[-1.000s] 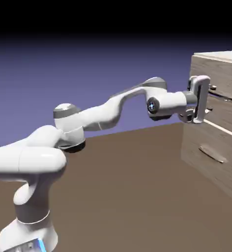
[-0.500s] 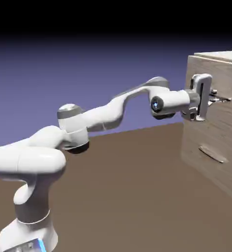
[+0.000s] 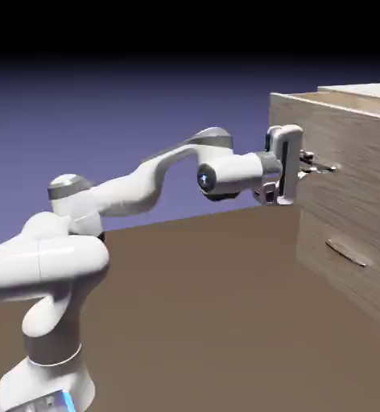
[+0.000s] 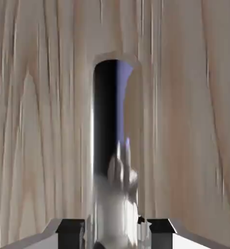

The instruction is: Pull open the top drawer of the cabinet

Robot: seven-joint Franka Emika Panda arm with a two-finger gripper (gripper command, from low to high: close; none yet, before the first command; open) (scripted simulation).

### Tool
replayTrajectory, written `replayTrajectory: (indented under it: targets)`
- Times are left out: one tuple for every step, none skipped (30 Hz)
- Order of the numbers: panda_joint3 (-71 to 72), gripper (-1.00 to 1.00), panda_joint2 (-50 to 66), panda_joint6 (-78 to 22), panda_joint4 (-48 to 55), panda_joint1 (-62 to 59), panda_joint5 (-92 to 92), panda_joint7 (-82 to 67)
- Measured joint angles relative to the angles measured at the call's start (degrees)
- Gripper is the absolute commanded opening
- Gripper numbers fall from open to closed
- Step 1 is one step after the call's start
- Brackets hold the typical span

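Observation:
The cabinet (image 3: 369,89) stands at the exterior view's right, light wood-grain with a pale top. Its top drawer (image 3: 346,137) juts out to the left, well proud of the lower front. My gripper (image 3: 308,166) is shut on the top drawer's thin dark bar handle (image 3: 325,167), with the arm stretched level from the left. In the hand view the metal handle (image 4: 112,146) runs up the middle between my two grey fingertips (image 4: 70,229), and the drawer's wood grain (image 4: 39,121) fills the rest of that view.
The lower drawer (image 3: 350,278) sits flush in the cabinet, with a pale handle (image 3: 346,252) below my hand. A brown table top (image 3: 209,322) spreads in front of the cabinet.
My gripper went from open to shut on the handle. The hand then drew back to the exterior view's left, and the top drawer slid out with it.

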Motion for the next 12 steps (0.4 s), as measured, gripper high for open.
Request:
replayTrajectory:
  targets:
    - [0.0,-1.00,0.2,-0.4,-2.1,1.7,-0.3,-0.1]
    - [-0.1,-1.00,0.3,-0.7,-4.2,3.5,-0.7,-0.2]
    - [-0.1,-1.00,0.5,-1.0,-6.2,5.3,-1.0,-0.3]
    - [-0.2,-1.00,0.7,-1.3,-8.3,7.2,-1.4,-0.4]
    - [-0.3,-1.00,0.9,-1.5,-10.4,9.1,-1.9,-0.4]
    - [-0.3,-1.00,1.1,-1.6,-12.5,11.0,-2.4,-0.4]
    - [-0.5,-1.00,1.3,-1.7,-14.5,13.1,-3.0,-0.4]
    - [-0.6,-1.00,1.5,-1.8,-16.6,15.2,-3.6,-0.4]
    - [-0.7,1.00,1.6,-1.7,-18.1,16.7,-4.0,-0.4]
    - [-0.7,1.00,1.6,-1.8,-18.1,16.7,-4.2,-0.3]
    - [-0.7,1.00,1.6,-1.8,-18.1,16.7,-4.2,-0.3]
    - [-0.8,1.00,1.7,-1.5,-19.8,18.8,-4.9,-0.3]
